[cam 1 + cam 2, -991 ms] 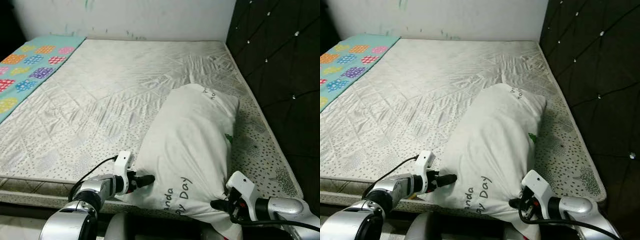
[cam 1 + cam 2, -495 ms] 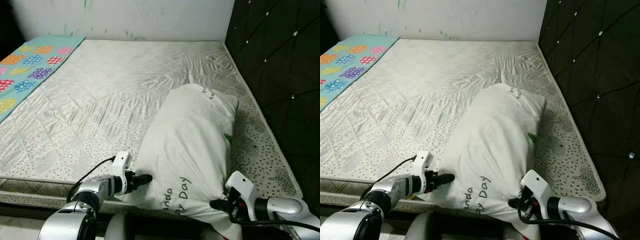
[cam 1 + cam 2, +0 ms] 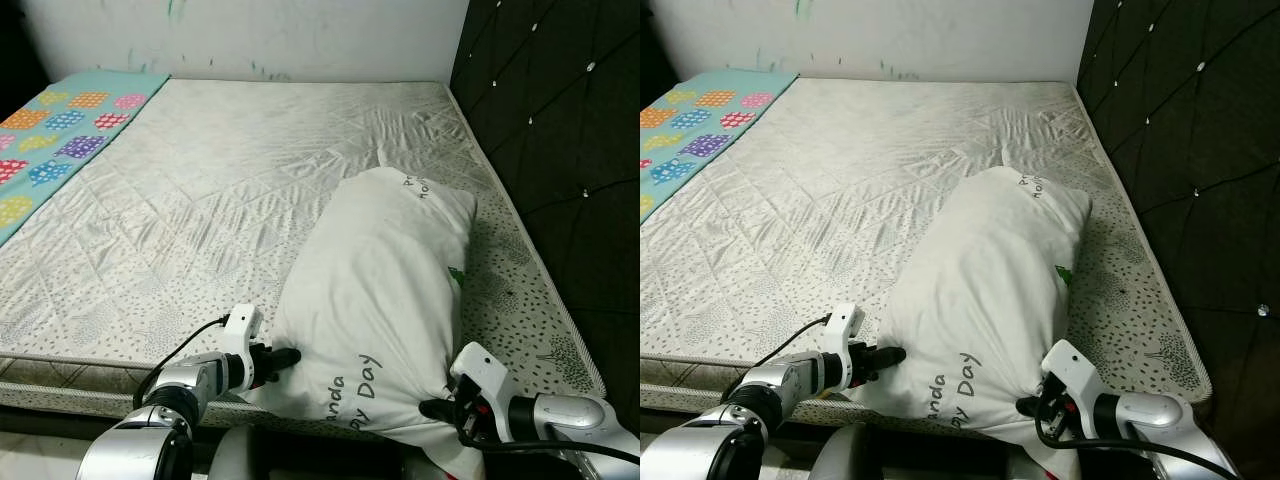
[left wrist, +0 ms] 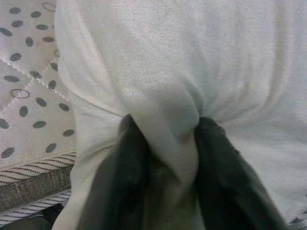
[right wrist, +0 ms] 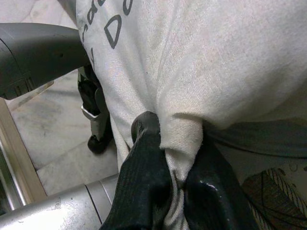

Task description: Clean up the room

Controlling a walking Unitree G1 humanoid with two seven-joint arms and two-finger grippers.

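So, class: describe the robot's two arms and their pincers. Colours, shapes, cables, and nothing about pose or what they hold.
Both arms are rounded, shiny silver tubes. Each wrist carries a white, boxy block, and a thin black cable loops along each forearm. The left pincer and right pincer each end in two long black fingers, matte and slightly textured up close. No markings are legible on either arm.

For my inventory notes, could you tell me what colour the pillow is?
The pillow is white with dark lettering, clearest in the left eye view.
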